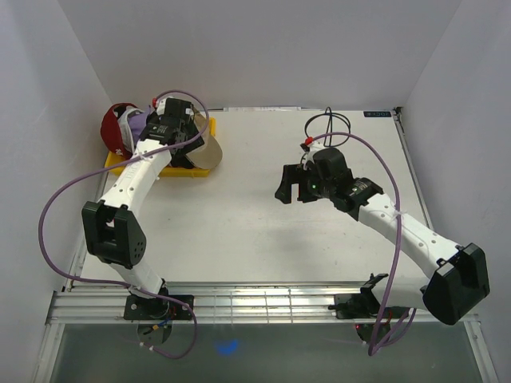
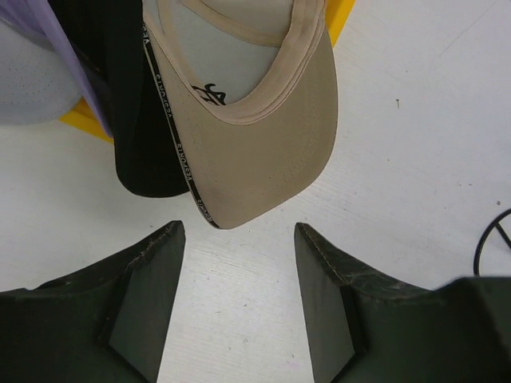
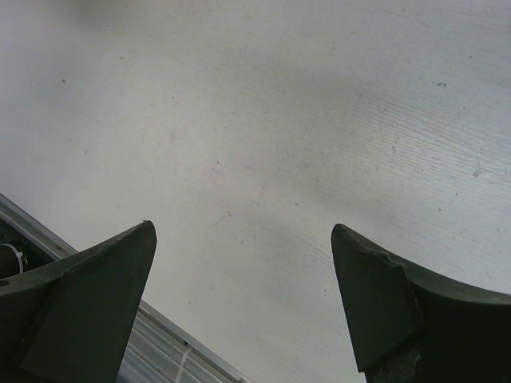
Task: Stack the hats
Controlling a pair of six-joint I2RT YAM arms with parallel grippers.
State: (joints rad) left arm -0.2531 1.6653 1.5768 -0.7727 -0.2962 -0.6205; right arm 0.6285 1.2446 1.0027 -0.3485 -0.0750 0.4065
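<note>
The hats lie nested in a pile on the yellow tray [image 1: 116, 163] at the back left. The dark red hat [image 1: 116, 129] is furthest left, with the white hat [image 1: 139, 124] against it. The tan hat [image 1: 209, 152] is on the right end, its brim sticking out over the table. In the left wrist view the tan hat [image 2: 255, 120] lies over the black hat [image 2: 140, 128], with the lavender hat [image 2: 60, 48] at the left. My left gripper [image 2: 239, 239] is open and empty, just short of the tan brim [image 1: 190, 150]. My right gripper [image 1: 291, 185] is open and empty above bare table [image 3: 243, 239].
White walls close in the table at the back and both sides. A black cable loop [image 1: 327, 128] lies at the back right. The metal rail at the table's near edge [image 3: 160, 335] shows under the right gripper.
</note>
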